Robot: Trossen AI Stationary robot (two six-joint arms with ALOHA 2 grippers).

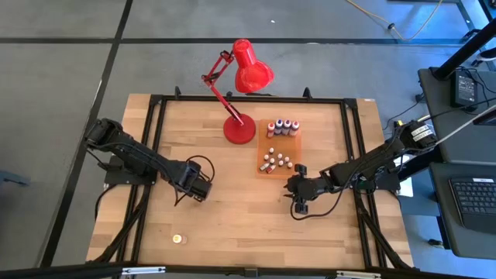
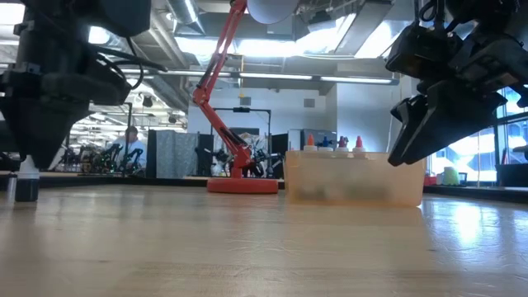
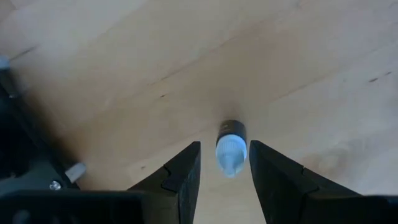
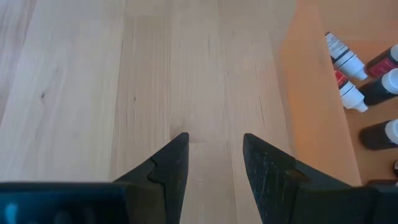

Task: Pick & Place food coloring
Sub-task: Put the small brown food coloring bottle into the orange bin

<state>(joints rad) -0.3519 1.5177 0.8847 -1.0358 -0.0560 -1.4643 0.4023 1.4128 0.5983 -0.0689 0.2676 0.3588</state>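
The left tool (image 3: 224,163) stands open around a dark food coloring bottle (image 3: 232,148) on the bench (image 1: 232,209); the right tool (image 4: 214,158) hangs open and empty.

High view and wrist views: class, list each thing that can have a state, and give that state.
Left gripper: open, fingers either side of the dark bottle.
Dark bottle: upright on the table, cap on, not gripped.
Right gripper: open, empty, over bare table beside the tray.
Tray: flat on the table, holding bottles.
Four bottles: upright in a row in the tray, capped.
Lamp: standing on its base.
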